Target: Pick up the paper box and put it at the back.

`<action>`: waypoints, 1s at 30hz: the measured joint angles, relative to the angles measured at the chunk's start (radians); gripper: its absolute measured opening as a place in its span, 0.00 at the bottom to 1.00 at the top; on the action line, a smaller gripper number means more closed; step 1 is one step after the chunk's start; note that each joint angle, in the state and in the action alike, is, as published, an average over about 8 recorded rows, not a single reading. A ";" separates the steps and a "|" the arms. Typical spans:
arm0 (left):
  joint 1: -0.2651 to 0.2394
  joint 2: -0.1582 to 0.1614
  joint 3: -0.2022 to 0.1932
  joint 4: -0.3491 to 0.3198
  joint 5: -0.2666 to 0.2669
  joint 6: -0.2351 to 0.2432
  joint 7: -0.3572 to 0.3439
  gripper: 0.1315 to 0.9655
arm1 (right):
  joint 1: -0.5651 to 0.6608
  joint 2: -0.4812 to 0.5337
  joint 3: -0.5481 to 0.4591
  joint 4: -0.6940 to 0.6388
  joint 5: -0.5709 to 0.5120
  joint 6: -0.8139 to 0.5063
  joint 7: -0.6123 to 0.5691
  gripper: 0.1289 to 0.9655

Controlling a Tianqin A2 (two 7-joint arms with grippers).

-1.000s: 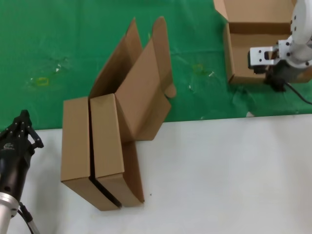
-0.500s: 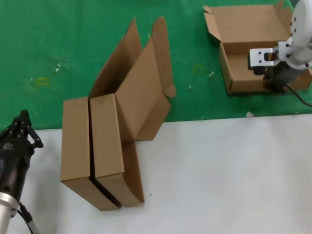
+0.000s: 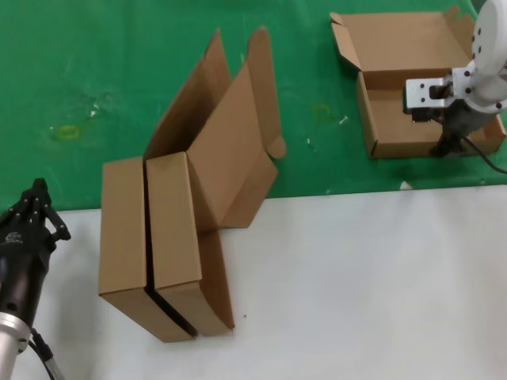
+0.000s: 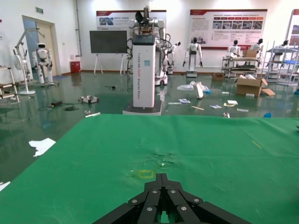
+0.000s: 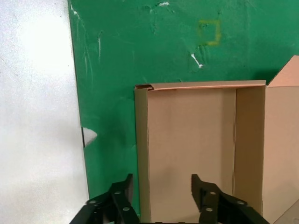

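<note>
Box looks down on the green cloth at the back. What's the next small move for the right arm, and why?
Probably lift the right gripper straight up, clear of the paper box. The box sits flat on the green cloth, lid open, and the fingers stand apart, straddling its near wall, so it looks released. The left gripper waits at the table's left.

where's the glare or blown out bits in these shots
Right wrist view: the white tabletop is washed out bright beside the green cloth. Left wrist view: the hall floor mirrors the ceiling lights. Head view: even light, soft shadow under the paper box.
</note>
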 joint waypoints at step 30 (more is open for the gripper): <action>0.000 0.000 0.000 0.000 0.000 0.000 0.000 0.32 | 0.000 0.000 0.000 0.000 0.000 0.000 0.000 0.92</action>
